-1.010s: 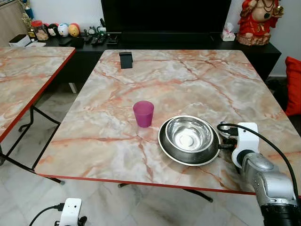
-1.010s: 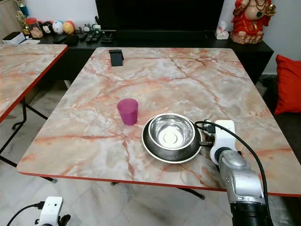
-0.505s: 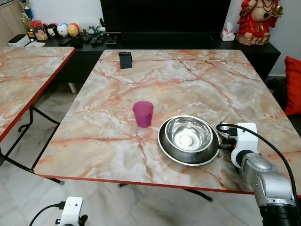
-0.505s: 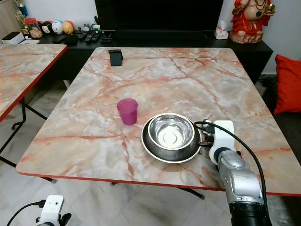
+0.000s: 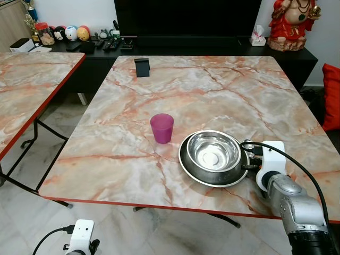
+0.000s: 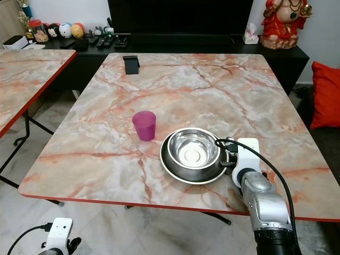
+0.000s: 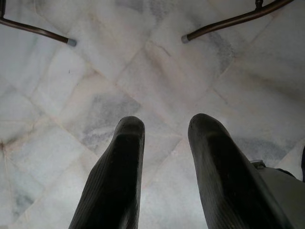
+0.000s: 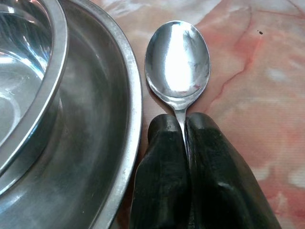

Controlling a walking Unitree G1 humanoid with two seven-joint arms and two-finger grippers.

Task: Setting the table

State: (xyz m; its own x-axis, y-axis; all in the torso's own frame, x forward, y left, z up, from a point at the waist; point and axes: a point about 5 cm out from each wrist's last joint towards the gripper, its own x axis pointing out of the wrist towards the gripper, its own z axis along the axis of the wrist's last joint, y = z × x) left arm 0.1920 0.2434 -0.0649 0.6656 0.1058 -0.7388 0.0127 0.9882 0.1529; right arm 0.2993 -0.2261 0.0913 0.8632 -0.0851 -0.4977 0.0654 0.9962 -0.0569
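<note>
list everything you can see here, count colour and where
table: 1, pink marble with red edge, centre
second table: 1, same marble, robot's left
cup: 1, purple, upright, left of the plate
plate: 1, steel, near table edge
bowl: 1, steel, in the plate
spoon: 1, silver, beside the plate's right rim
black stand: 1, far left of table
statue: 1, red and gold, sideboard
cushion: 1, red, right
left end effector: open, over the floor
right end effector: shut on spoon handle
</note>
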